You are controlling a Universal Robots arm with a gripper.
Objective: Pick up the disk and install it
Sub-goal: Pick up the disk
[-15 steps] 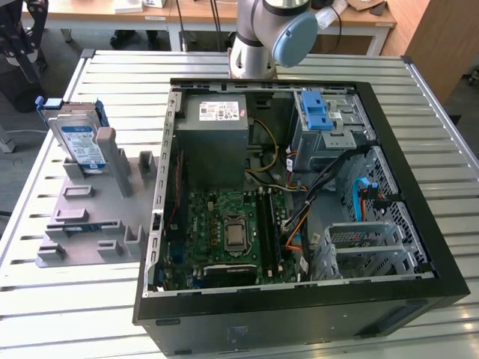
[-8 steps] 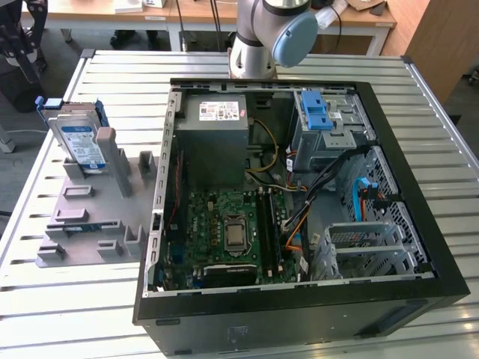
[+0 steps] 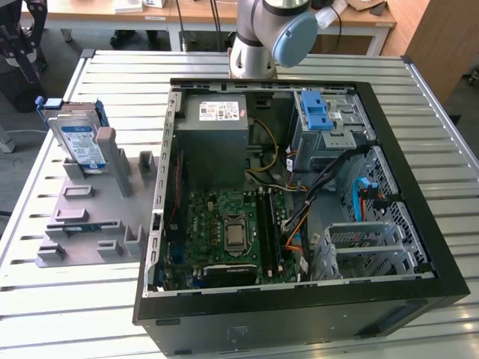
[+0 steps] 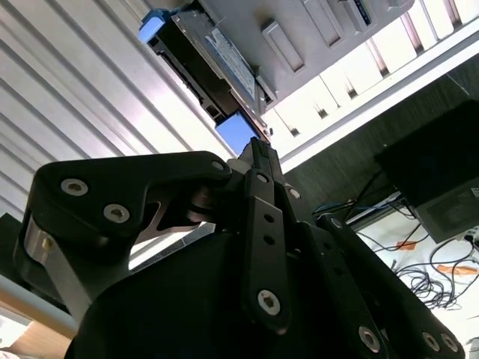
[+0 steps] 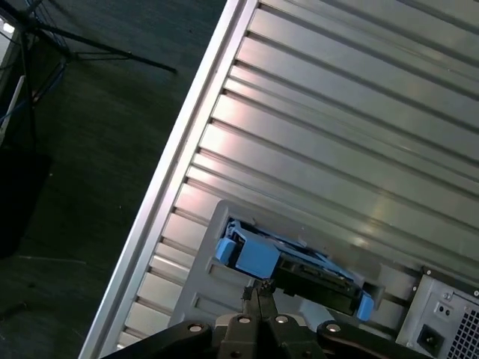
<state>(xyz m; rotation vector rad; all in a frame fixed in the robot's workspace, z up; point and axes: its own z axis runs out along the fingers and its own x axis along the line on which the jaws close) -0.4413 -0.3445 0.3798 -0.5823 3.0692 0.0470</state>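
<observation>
The disk (image 3: 81,138) is a silver drive with a blue-and-white label and a thin blue frame. It stands on edge, leaning in a slot at the far end of a grey holder plate (image 3: 90,217), at the exterior view's left. In both wrist views my gripper (image 5: 258,288) (image 4: 258,147) hovers over the disk (image 5: 299,269) (image 4: 217,63), apart from it. Its two black fingertips are pressed together, shut with nothing between them, and they point at the disk's blue end.
An open computer case (image 3: 299,187) lies on the slatted metal table (image 3: 112,71), to the right of the holder plate in the exterior view. Inside are a grey power supply (image 3: 221,127), a cage with a blue latch (image 3: 318,116), cables and a motherboard. The arm's base (image 3: 258,45) stands behind the case.
</observation>
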